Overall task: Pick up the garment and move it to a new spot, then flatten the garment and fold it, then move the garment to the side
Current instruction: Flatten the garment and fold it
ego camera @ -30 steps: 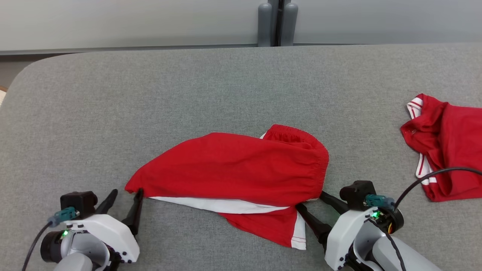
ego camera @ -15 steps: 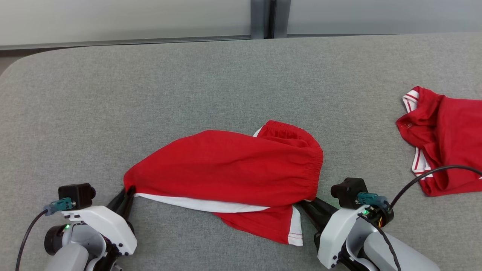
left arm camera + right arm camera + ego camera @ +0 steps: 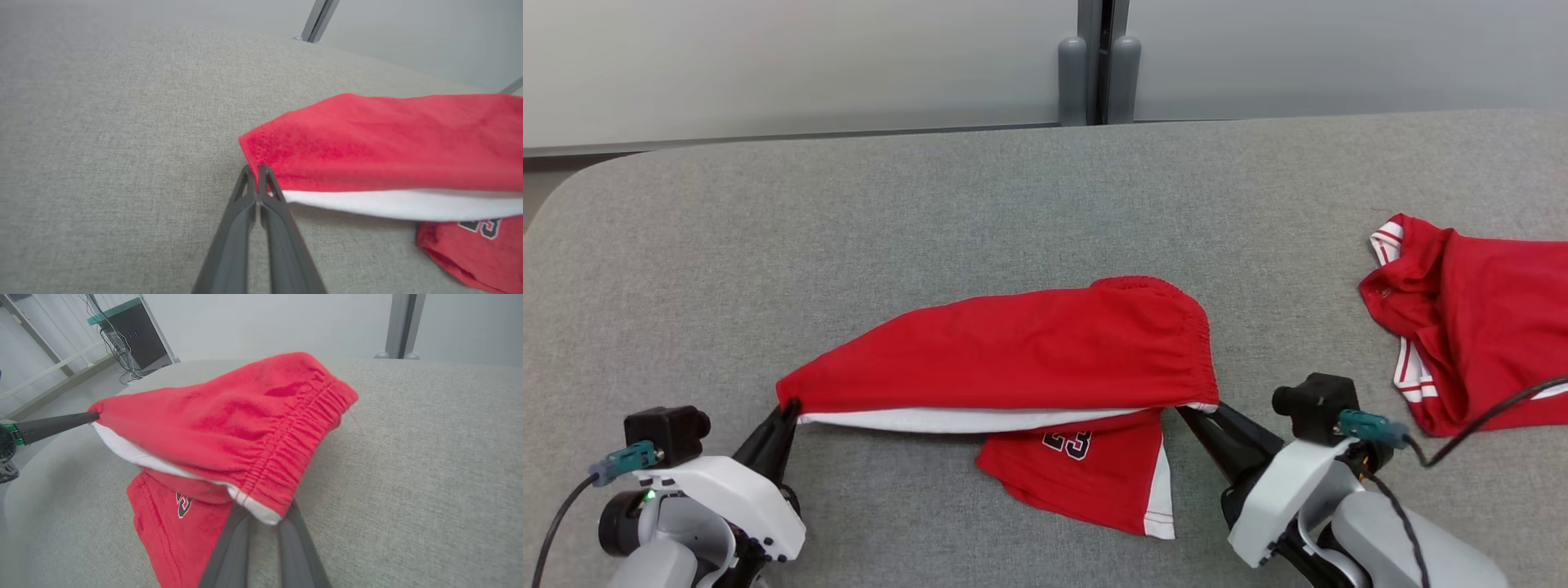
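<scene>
At the near middle of the grey table [image 3: 686, 245], the red garment [image 3: 1029, 351] sags between the left gripper [image 3: 787, 407], pinched tight on its left corner, and the right gripper [image 3: 1187, 412], clamped on its waistband corner; the pick-up looks begun, and the next move calls for an even two-arm lift and carry.
</scene>
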Motion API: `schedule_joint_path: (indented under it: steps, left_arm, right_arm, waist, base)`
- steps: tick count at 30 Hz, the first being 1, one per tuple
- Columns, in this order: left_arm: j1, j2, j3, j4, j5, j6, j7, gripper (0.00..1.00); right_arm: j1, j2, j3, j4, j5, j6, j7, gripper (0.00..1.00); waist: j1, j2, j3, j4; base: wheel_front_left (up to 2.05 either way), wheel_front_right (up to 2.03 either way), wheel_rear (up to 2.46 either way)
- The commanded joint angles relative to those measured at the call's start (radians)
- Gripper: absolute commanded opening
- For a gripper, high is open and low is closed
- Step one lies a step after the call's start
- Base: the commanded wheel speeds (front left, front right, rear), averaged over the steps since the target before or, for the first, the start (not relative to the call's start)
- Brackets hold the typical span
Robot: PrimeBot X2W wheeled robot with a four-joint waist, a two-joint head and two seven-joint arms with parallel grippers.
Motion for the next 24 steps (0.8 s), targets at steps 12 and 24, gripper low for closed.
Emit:
schedule_joint_path:
  steps: [12,24]
  left_arm:
    - [-0.207,0.101,0.009,-0.249,0.031,0.019,0.145,0.00]
    - [-0.901,0.101,-0.018,-0.006,0.044,-0.034,0.283,0.00]
  right_arm:
    - [-0.193,-0.110,-0.021,-0.191,0.090,0.000,0.016,0.00]
    - [-0.767,-0.190,0.007,-0.166,0.302,0.000,0.133,0.00]
  waist:
    - [0.0000,0.0000,0.108,-0.012]
    - [0.0000,0.0000,0.391,-0.032]
  base:
    - [0.00,0.00,0.00]
    - [0.00,0.00,0.00]
